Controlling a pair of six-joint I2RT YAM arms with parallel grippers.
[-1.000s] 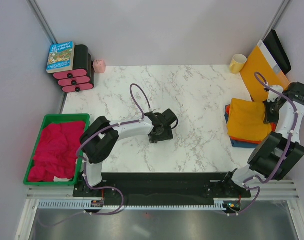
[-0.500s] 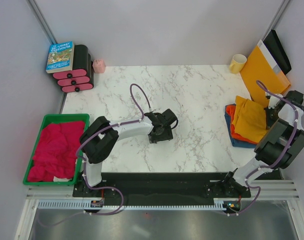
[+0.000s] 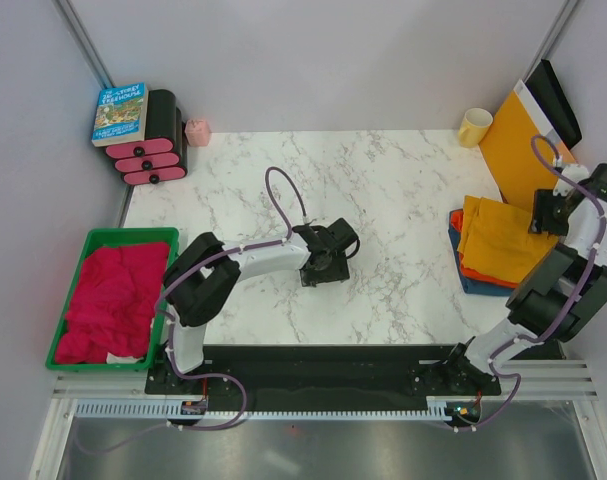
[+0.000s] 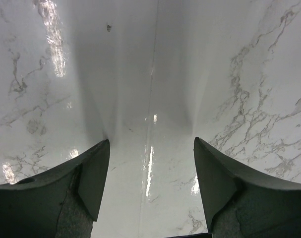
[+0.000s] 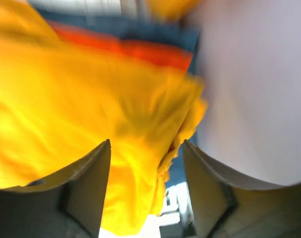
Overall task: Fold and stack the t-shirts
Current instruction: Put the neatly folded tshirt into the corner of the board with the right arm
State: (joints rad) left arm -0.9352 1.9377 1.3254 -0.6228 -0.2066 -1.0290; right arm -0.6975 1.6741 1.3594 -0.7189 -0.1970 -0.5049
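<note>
The t-shirts lie in a stack at the table's right edge: the mustard-yellow one (image 3: 498, 240) on top, the orange-red one (image 3: 470, 268) under it, the blue one (image 3: 471, 285) at the bottom. My right gripper (image 3: 541, 213) hovers at the stack's far right edge, open. In the right wrist view its jaws (image 5: 146, 148) stand wide, with the yellow shirt's (image 5: 81, 99) rumpled edge below and between them; orange-red (image 5: 140, 49) and blue (image 5: 140, 29) strips show beyond. My left gripper (image 3: 318, 268) rests mid-table, open over bare marble (image 4: 151, 144).
A green bin (image 3: 133, 233) at the left holds crimson cloth (image 3: 108, 300). A yellow-orange envelope (image 3: 518, 135) and a black folder (image 3: 558, 95) lean at the back right beside a yellow mug (image 3: 474, 127). A book (image 3: 120, 112) lies on black-and-pink drawers (image 3: 148, 150).
My right gripper has opened and let go of the yellow shirt, which has been folded over and now lies on the stack. The gripper has drawn back to the right. The left arm is unchanged.
</note>
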